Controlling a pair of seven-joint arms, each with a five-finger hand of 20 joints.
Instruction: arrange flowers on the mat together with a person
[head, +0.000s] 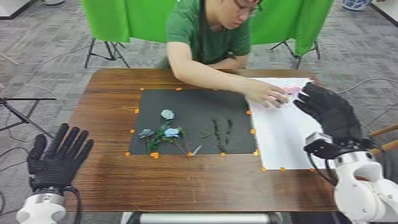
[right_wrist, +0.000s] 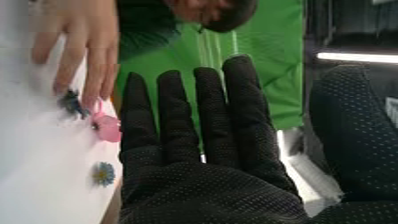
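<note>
Black mat (head: 191, 102): blue flowers (head: 171, 132) left, stems mostly nearward; leafy sprigs (head: 217, 131) right, long axes near–far. White mat (head: 280, 140): person's hand (head: 266, 93), far end. Left robot hand (head: 59, 162), right robot hand (head: 333, 115): both released.

From where I'm standing, I'm making out no readable text, label, brand, number or sign.
</note>
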